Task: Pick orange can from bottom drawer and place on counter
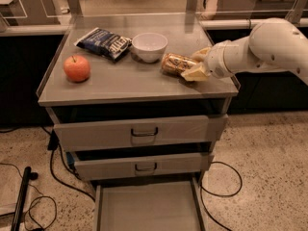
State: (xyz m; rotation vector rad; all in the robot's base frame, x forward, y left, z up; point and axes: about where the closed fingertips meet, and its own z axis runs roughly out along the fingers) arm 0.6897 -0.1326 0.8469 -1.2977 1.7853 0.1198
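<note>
The orange can (174, 64) lies on its side on the counter (130, 83), right of the middle. My gripper (196, 64) reaches in from the right. Its pale fingers (194, 74) sit on either side of the can's right end and are opening. The can rests at counter level. The bottom drawer (149, 208) is pulled out at the foot of the cabinet, and its flat floor shows nothing in it. The two upper drawers are pushed in.
On the counter stand a red-orange apple (77, 68) at the left, a dark chip bag (103, 42) at the back left and a white bowl (149, 46) just left of the can. Cables lie on the floor at the left (29, 196) and at the right (226, 177).
</note>
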